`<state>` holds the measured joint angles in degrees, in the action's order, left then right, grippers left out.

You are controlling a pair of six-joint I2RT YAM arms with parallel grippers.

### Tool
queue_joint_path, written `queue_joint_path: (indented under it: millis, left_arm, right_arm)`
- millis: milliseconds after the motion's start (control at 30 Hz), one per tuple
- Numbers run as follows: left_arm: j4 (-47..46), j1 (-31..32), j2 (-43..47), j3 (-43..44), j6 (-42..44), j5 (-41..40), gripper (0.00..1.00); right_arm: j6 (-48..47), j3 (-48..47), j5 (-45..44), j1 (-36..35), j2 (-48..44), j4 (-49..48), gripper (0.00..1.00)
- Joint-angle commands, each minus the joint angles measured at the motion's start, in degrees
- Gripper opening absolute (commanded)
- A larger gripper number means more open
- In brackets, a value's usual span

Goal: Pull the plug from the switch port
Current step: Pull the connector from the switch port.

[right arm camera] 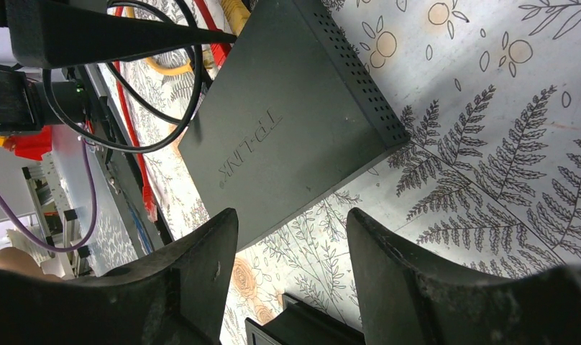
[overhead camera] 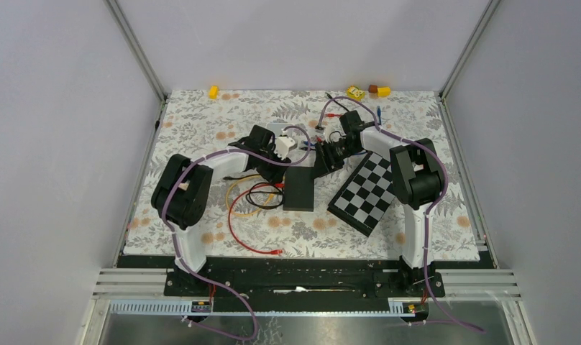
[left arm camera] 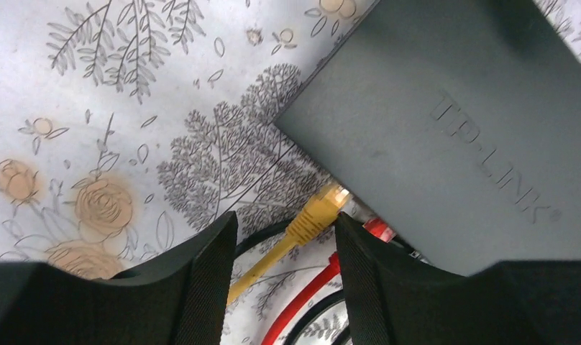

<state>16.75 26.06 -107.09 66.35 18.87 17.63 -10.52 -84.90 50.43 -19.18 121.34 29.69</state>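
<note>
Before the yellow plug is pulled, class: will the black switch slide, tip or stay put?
The switch probably slides rather than tips: it is low, flat and lies on smooth printed cloth. It looks light, a small box, so the yellow plug may drag it along. Nothing grips it: the right gripper hovers open near it.

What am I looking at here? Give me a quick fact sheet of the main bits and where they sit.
device: black TP-Link switch, flat on the flowered table
target: yellow plug in the switch's port side, red plug beside it
left arm: left fingers apart, one on each side of the yellow plug, not gripping
right arm: right fingers apart near the switch, holding nothing
extra: chessboard beside the switch
</note>
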Motion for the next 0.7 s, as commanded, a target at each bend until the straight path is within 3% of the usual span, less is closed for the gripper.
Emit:
queue_joint_path:
  millis: [0,267,667]
  left_arm:
    - [-0.27,1.21,-2.60,3.85,-6.37,4.27,0.53]
    - [-0.50,1.45,-5.46,5.03,-13.15,9.70,0.42]
    - [-0.16,0.61,-5.70,3.44,-14.16,14.21,0.36]
  right_arm:
    - [-0.66,-0.95,-0.85,-0.51,0.44,0.19,0.64]
    - [0.64,-1.13,-1.85,-0.52,2.14,-0.12,0.64]
    - [4.63,-4.70,-2.18,-0.46,6.46,-1.52,0.63]
